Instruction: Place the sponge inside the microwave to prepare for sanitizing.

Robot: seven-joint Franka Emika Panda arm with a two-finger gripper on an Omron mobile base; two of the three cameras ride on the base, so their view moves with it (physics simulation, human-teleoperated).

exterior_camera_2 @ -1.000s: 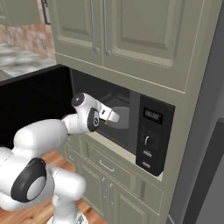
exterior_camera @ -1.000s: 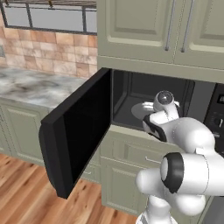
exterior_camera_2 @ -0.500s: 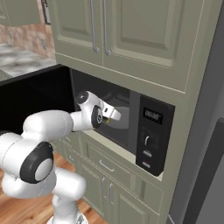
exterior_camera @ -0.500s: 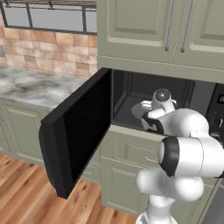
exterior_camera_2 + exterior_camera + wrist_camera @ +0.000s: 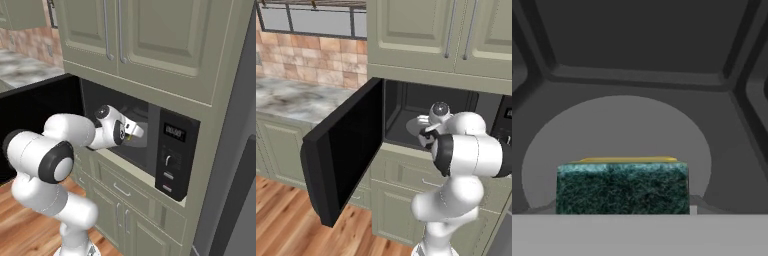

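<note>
Sponge (image 5: pixel 622 187) sits in the gripper (image 5: pixel 134 133), jaws closed on its two ends; dark green face toward the hand camera, yellow body behind it. Long axis runs crosswise to the hand, spanning finger to finger. It hangs inside the microwave (image 5: pixel 406 117) cavity, over the near edge of the round turntable (image 5: pixel 617 135); contact with the plate cannot be told. Grey floor and back wall lie open beyond it, side walls well apart on both sides. Door (image 5: pixel 346 150) swung fully out to the left, opening unobstructed
</note>
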